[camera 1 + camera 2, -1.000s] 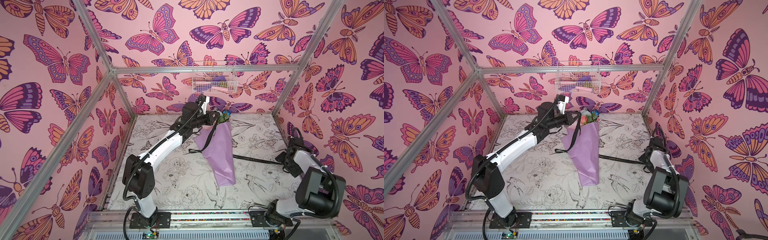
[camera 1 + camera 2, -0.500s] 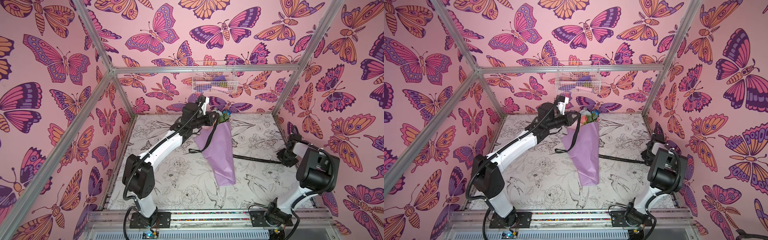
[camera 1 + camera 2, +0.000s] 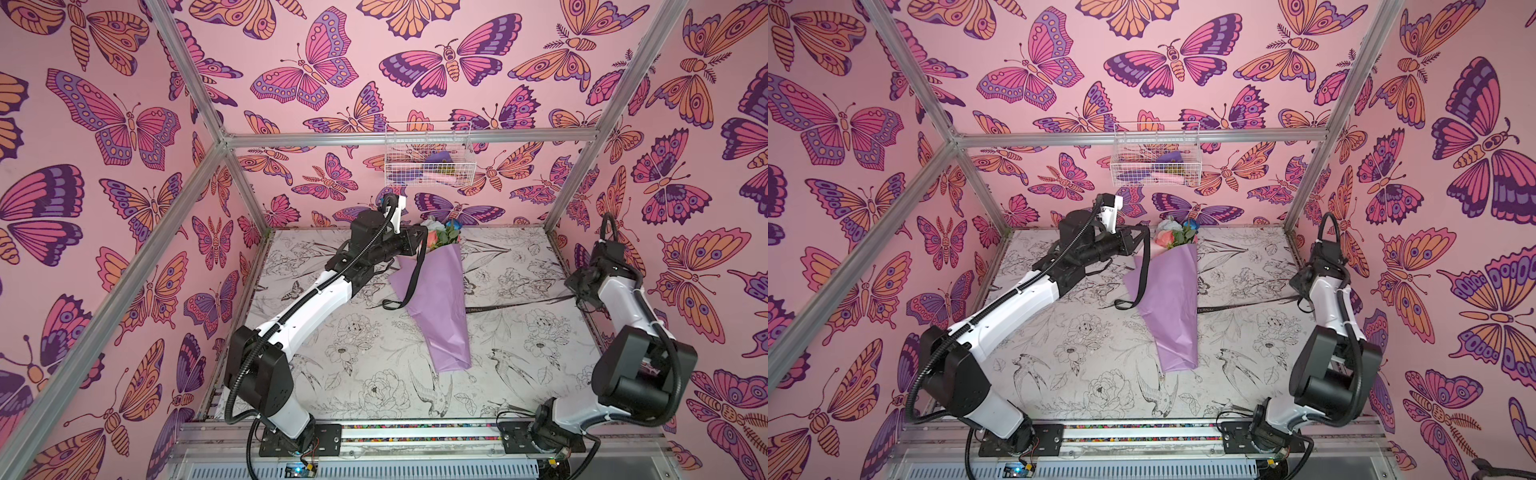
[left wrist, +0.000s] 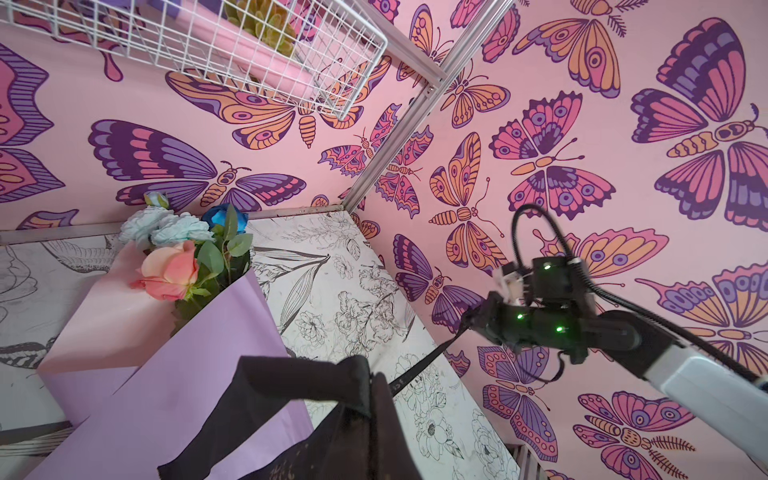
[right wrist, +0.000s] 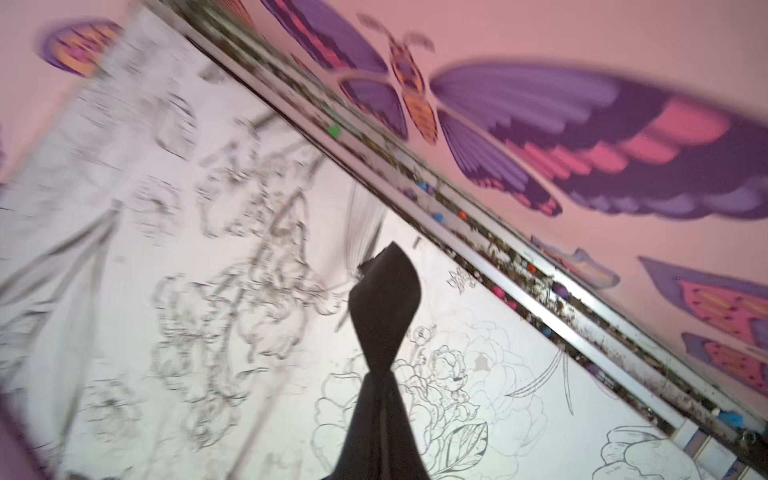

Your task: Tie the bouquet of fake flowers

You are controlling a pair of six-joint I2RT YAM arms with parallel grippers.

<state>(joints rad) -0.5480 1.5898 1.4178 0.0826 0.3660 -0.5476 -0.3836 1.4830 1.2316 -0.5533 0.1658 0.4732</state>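
Ribbon stage only: left gripper (image 3: pixel 1139 239) and right gripper (image 4: pixel 468 323) each clamp the black ribbon (image 3: pixel 515 305), which passes under the bouquet of fake flowers (image 3: pixel 436 307) between them; crossing and knot not yet made.

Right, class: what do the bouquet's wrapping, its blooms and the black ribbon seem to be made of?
The wrapping looks like matte lilac paper: flat planes, crisp folded edges. The blooms are probably fabric or plastic, soft and matte: petals look uniform, too neat. The ribbon seems thin black fabric, mostly matte: it twists and hangs limp.
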